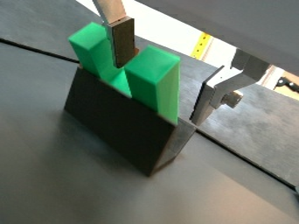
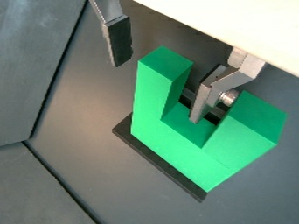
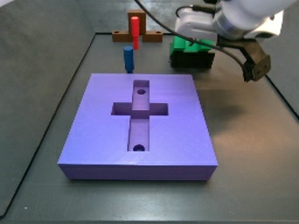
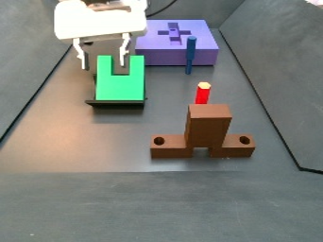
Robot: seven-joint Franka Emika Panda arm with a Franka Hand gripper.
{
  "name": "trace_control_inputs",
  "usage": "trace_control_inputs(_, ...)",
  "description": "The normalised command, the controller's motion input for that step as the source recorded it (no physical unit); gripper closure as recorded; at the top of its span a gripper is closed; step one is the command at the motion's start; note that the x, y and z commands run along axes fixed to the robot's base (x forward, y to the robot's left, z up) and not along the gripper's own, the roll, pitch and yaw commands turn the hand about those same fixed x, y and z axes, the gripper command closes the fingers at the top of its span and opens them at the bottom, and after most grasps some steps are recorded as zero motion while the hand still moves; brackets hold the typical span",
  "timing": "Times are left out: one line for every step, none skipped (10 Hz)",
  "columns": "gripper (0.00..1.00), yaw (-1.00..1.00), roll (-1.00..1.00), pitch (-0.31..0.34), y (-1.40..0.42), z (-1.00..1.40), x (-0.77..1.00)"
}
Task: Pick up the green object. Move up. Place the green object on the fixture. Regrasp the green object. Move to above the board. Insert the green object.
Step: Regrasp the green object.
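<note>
Spread wide and holding nothing, the gripper (image 2: 170, 66) straddles one prong of the green object (image 2: 193, 131), which sits in the fixture (image 1: 122, 127), so closing off-centre could, I judge, tip the block or let it slip.

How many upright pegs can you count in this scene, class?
2: the blue peg beside the board; the red peg beside the brown block. The gripper straddles the green object.
</note>
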Motion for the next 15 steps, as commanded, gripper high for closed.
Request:
trace_control_inputs(0.0, 0.0, 0.01, 0.066, 0.0, -0.01, 0.02)
trace_control_inputs(0.0, 0.0, 0.0, 0.031, 0.0, 0.0, 0.04)
trace_control_inputs(0.0, 0.0, 0.0, 0.0, 0.0, 0.0, 0.0)
trace_control_inputs(1.0, 0.0, 0.0, 0.0, 0.0, 0.0, 0.0)
trace_control_inputs(1.0, 0.0, 0.0, 0.0, 0.0, 0.0, 0.0)
trace_control_inputs(1.0, 0.0, 0.0, 0.0, 0.0, 0.0, 0.0)
trace_control_inputs(1.0, 0.0, 0.0, 0.0, 0.0, 0.0, 0.0)
trace_control_inputs(1.0, 0.0, 0.0, 0.0, 0.0, 0.0, 0.0)
trace_control_inputs(1.0, 0.0, 0.0, 0.0, 0.0, 0.0, 0.0)
trace_control_inputs(1.0, 0.0, 0.0, 0.0, 0.0, 0.0, 0.0)
trace_control_inputs(1.0, 0.0, 0.0, 0.0, 0.0, 0.0, 0.0)
trace_control_inputs(1.0, 0.0, 0.0, 0.0, 0.0, 0.0, 0.0)
trace_control_inputs(1.0, 0.0, 0.0, 0.0, 0.0, 0.0, 0.0)
trace_control_inputs(1.0, 0.0, 0.0, 0.0, 0.0, 0.0, 0.0)
trace_control_inputs(1.0, 0.0, 0.0, 0.0, 0.0, 0.0, 0.0)
